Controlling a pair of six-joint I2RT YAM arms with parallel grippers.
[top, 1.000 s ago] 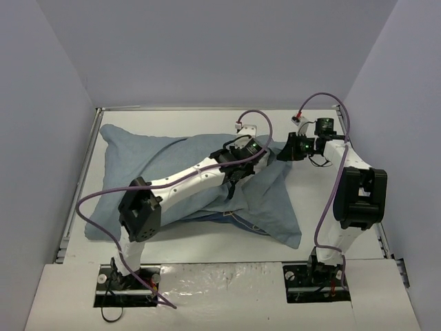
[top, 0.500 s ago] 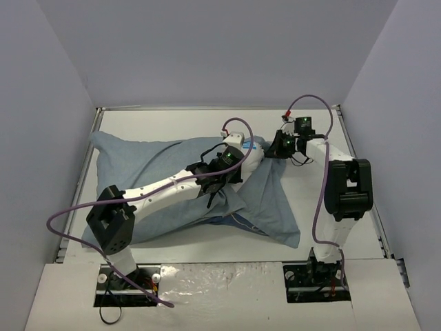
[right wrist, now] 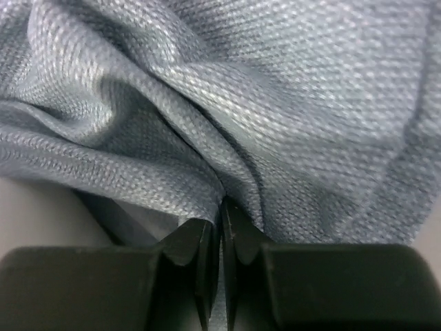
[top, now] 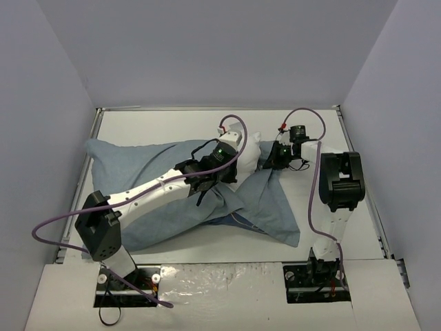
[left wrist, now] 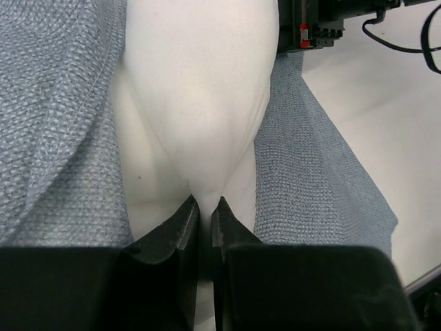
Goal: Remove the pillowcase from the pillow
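Across the middle of the table [top: 172,124], the pillowcase [top: 117,165] lies spread from the left rim to right of centre. Its left corner nearly touches the left rail, and its near right corner reaches toward the front ledge. Bare white tabletop shows along the far rim, down the right side and in a strip at the front. Grey walls [top: 55,83] close in the left, far and right sides.

The pillow [top: 253,145] shows only as a white bulge at the sack's far right opening; the rest is hidden inside the cloth. The left arm [top: 158,187] lies diagonally over the pillowcase and covers part of it.

The left gripper [left wrist: 204,210] is pinched together on a fold of the white pillow. The right gripper [right wrist: 220,224] is clamped on a bunched ridge of pillowcase just beside that bulge.

A darker blue face [top: 238,221] peeks out at the near edge, its pale line markings too small to read.
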